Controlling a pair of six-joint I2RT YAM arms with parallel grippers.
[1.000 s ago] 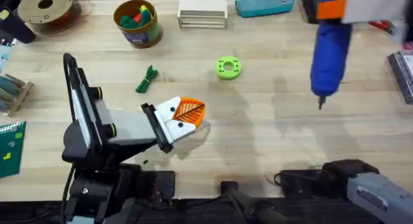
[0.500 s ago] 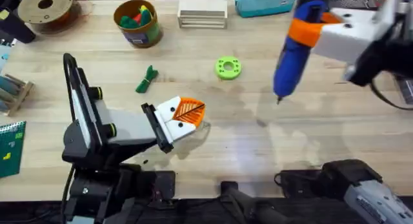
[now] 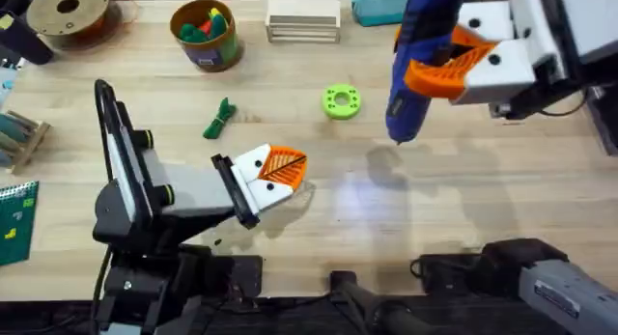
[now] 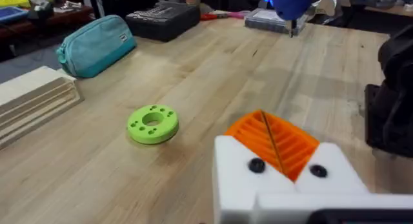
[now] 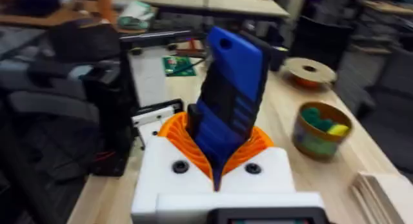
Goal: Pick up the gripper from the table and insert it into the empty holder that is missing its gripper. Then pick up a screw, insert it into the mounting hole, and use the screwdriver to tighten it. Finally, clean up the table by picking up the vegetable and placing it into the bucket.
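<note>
Overhead has the right gripper (image 3: 454, 65) clamped on the blue screwdriver (image 3: 417, 60) above the table while the vegetable (image 3: 219, 119) lies outside the bucket (image 3: 206, 33), left wrist shows the left gripper (image 4: 274, 143) pinched shut and empty, and right wrist confirms the screwdriver grip, so tightening and cleanup look undone.

1. Left arm: low over the table at lower left, forearm reaching toward the centre.
2. Left gripper (image 3: 280, 169): white fingers with orange ribbed pads (image 4: 274, 143) pressed together, nothing between them.
3. Right arm: raised over the far right of the table (large under the overhead camera).
4. Right gripper (image 3: 452, 65): clamped on the screwdriver (image 3: 417, 60), bit pointing down at the table.
</note>
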